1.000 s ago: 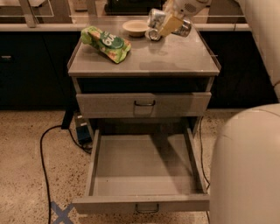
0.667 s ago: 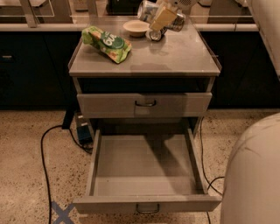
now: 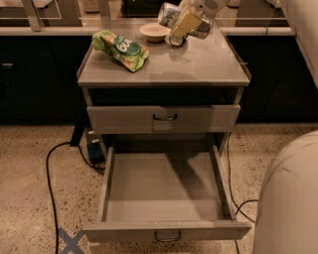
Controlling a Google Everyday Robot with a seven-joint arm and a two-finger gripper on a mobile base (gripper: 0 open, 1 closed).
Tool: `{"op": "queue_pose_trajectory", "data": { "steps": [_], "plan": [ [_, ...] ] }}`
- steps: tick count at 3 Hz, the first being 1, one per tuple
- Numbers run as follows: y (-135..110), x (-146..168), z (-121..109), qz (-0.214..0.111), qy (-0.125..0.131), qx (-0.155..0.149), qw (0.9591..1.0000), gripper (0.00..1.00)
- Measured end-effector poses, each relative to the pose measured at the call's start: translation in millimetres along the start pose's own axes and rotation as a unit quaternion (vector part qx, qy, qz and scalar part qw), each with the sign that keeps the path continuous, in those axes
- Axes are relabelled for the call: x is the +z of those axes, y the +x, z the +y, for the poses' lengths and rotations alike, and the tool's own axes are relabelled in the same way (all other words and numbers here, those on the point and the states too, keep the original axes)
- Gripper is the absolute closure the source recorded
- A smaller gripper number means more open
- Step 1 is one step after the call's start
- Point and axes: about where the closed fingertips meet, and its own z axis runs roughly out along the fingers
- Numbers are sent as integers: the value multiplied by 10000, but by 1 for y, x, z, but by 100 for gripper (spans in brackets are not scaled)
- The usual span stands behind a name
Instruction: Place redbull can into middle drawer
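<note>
My gripper is above the back right of the cabinet top. It is shut on the redbull can, a slim silver can held tilted, almost on its side, well above the surface. One yellowish finger crosses the can's middle. The middle drawer is pulled wide open below; its grey inside holds nothing and its dark wire handle faces me. The can is well behind and above the drawer.
A green chip bag lies at the top's left and a white bowl stands beside the gripper. A small dark can end shows under it. The upper drawer is closed. Cables trail on the floor; my white body fills the right.
The gripper with the can has risen a little and shifted slightly left above the cabinet top. My white body has drawn back toward the right edge of the view.
</note>
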Motion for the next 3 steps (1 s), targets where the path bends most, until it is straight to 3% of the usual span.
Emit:
{"op": "queue_pose_trajectory", "data": {
  "steps": [1,2,3],
  "plan": [
    [12,-4,22,-62,-102,420,9990,100],
    [30,0,74,-82,-522,907,9945,100],
    [26,-1,117,-154,-1011,1044,9893,100]
  ]
}}
